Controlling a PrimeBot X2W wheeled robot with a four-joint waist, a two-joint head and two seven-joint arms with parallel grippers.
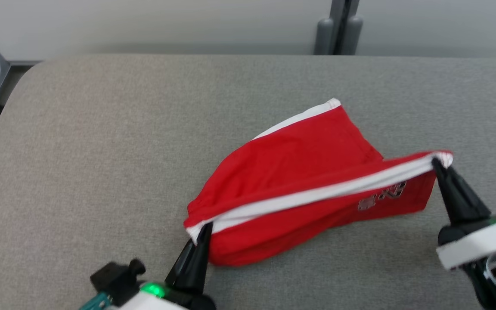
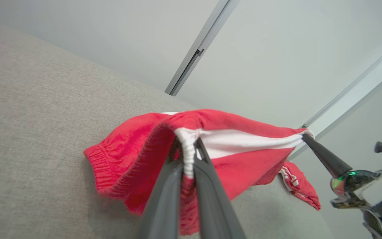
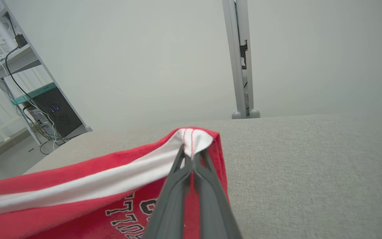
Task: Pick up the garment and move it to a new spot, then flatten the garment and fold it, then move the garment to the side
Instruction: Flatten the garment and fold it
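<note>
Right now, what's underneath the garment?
The grey table shows around the red garment, whose lower folds rest on it. The left tool and right tool hold its white stripe raised. Anything beneath the folds is covered.

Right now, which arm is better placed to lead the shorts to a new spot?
Probably the left. The left claw and right claw are both shut on the white stripe of the red shorts, but the left has bare table on its side; the right sits near the head view's right edge.
</note>
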